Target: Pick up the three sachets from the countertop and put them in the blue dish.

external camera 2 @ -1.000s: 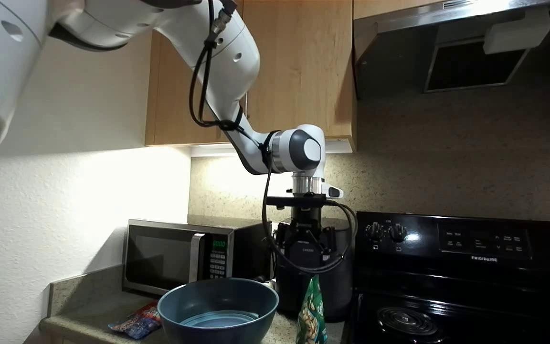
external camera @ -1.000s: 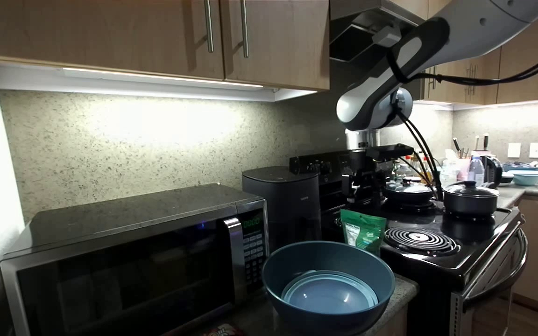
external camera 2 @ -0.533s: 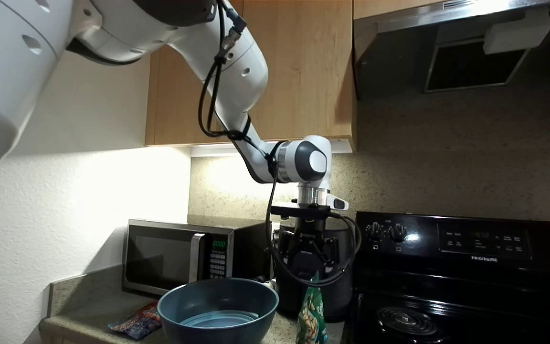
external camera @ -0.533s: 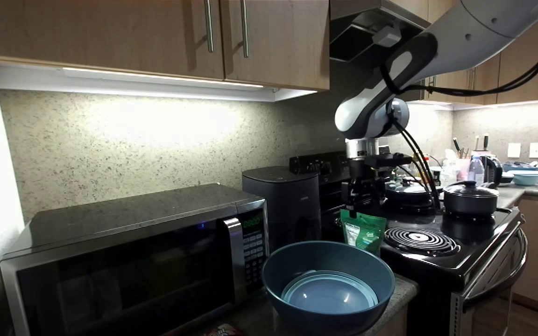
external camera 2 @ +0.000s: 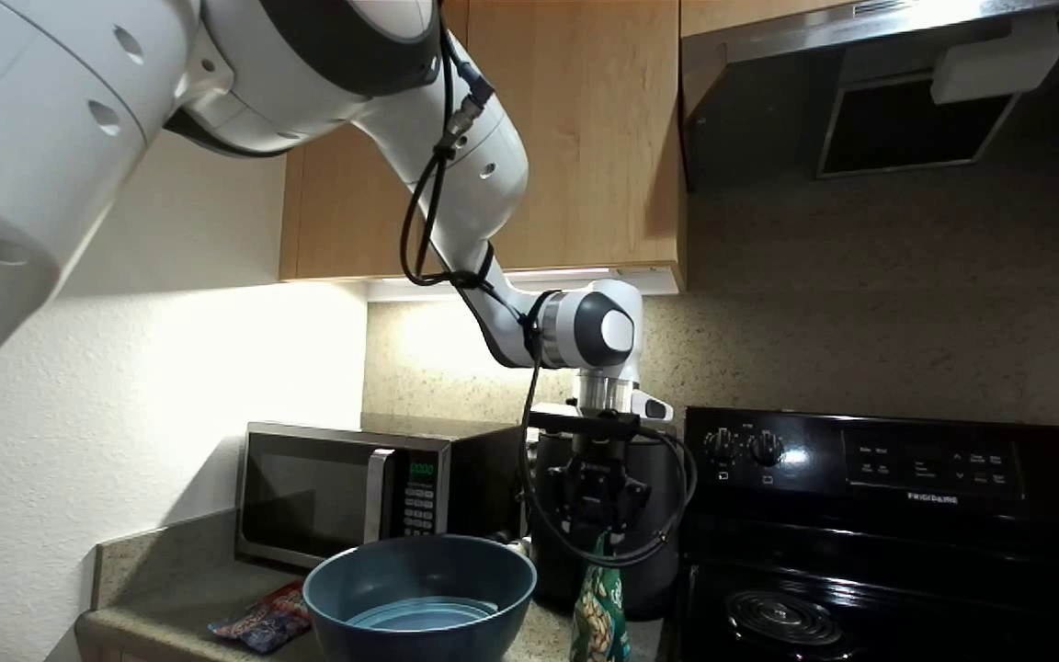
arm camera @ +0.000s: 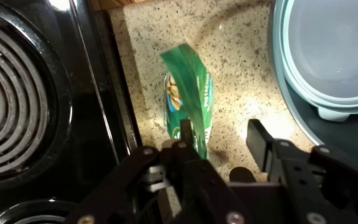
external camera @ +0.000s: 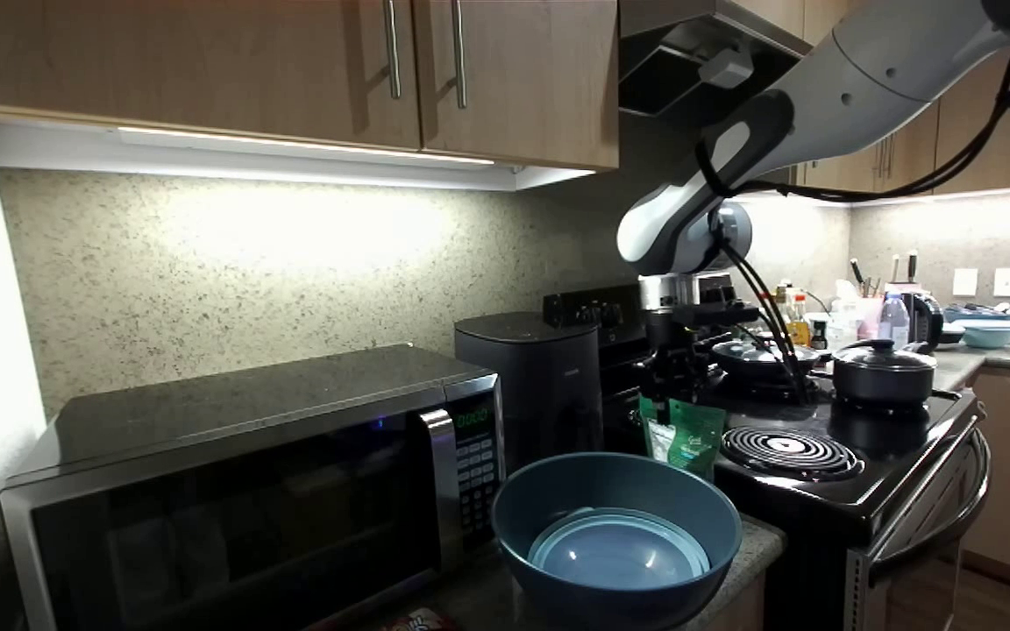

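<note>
The bright-green pouch (external camera: 691, 443) stands upright on the counter behind the blue dish (external camera: 549, 508). In an exterior view the pouch (external camera 2: 598, 616) is just right of the dish (external camera 2: 419, 639). My gripper (arm camera: 221, 129) is open at the pouch's top. In the wrist view the pouch's top edge (arm camera: 188, 84) runs between the fingers, close beside the left one; the gap to the right finger (arm camera: 256, 143) shows bare counter. A red and blue packet (external camera 2: 277, 611) lies left of the dish; its edge (external camera: 422, 620) shows in an exterior view. I cannot tell whether it is two packets.
Light-blue lidded containers (arm camera: 331, 46) sit in the dish. A dark air fryer (external camera: 527, 386) stands behind the pouch, and a microwave (external camera 2: 336, 487) stands left of it. The black stove (arm camera: 82, 130) borders the pouch's other side. Pots (external camera: 882, 377) stand on the stove.
My gripper has moved down from above the pouch to its top edge. Its fingers look closer together than before. The pouch, dish and packet have not moved.
</note>
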Controlling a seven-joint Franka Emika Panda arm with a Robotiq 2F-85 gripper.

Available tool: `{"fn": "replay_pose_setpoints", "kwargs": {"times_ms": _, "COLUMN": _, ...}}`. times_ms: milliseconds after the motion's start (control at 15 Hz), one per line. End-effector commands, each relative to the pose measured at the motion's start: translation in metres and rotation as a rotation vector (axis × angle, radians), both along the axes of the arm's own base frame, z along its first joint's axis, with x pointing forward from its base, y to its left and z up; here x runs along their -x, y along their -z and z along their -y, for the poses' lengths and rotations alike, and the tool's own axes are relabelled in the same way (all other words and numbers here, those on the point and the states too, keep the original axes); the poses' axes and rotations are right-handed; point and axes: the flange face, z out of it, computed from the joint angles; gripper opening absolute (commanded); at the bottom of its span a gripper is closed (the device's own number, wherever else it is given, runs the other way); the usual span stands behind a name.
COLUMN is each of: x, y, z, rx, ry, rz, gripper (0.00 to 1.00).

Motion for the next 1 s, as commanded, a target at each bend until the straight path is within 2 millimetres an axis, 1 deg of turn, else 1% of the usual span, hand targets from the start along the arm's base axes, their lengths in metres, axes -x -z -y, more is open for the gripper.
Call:
{"fn": "replay_pose_setpoints", "kwargs": {"times_ms": 0, "x": 0.0, "y": -0.005, "z": 0.005, "rx": -0.056, "ry": -0.024, "rz": 0.005, "gripper": 0.2}}
{"fn": "replay_pose_setpoints", "kwargs": {"times_ms": 133, "x": 0.001, "y": -0.01, "z": 0.007, "rx": -0.061, "ry": -0.026, "rz": 0.019, "gripper": 0.07}}
{"fn": "replay_pose_setpoints", "kwargs": {"times_ms": 200, "x": 0.002, "y": -0.012, "z": 0.008, "rx": -0.066, "ry": -0.023, "rz": 0.023, "gripper": 0.02}}
{"fn": "replay_pose_setpoints", "kwargs": {"times_ms": 267, "x": 0.003, "y": -0.012, "z": 0.008, "rx": -0.07, "ry": -0.019, "rz": 0.025, "gripper": 0.01}}
{"fn": "replay_pose_setpoints", "kwargs": {"times_ms": 400, "x": 0.005, "y": -0.012, "z": 0.008, "rx": -0.088, "ry": -0.006, "rz": 0.025, "gripper": 0.0}}
{"fn": "replay_pose_setpoints", "kwargs": {"times_ms": 667, "x": 0.007, "y": -0.01, "z": 0.016, "rx": -0.069, "ry": 0.036, "rz": 0.013, "gripper": 0.0}}
{"fn": "replay_pose_setpoints", "kwargs": {"times_ms": 733, "x": 0.001, "y": -0.006, "z": 0.013, "rx": -0.047, "ry": 0.023, "rz": 0.016, "gripper": 0.01}}
{"fn": "replay_pose_setpoints", "kwargs": {"times_ms": 800, "x": 0.001, "y": -0.006, "z": 0.014, "rx": -0.047, "ry": 0.026, "rz": 0.016, "gripper": 0.01}}
{"fn": "replay_pose_setpoints", "kwargs": {"times_ms": 867, "x": 0.001, "y": -0.006, "z": 0.016, "rx": -0.047, "ry": 0.028, "rz": 0.016, "gripper": 0.26}}
{"fn": "replay_pose_setpoints", "kwargs": {"times_ms": 933, "x": 0.001, "y": -0.005, "z": 0.016, "rx": -0.047, "ry": 0.027, "rz": 0.016, "gripper": 0.27}}
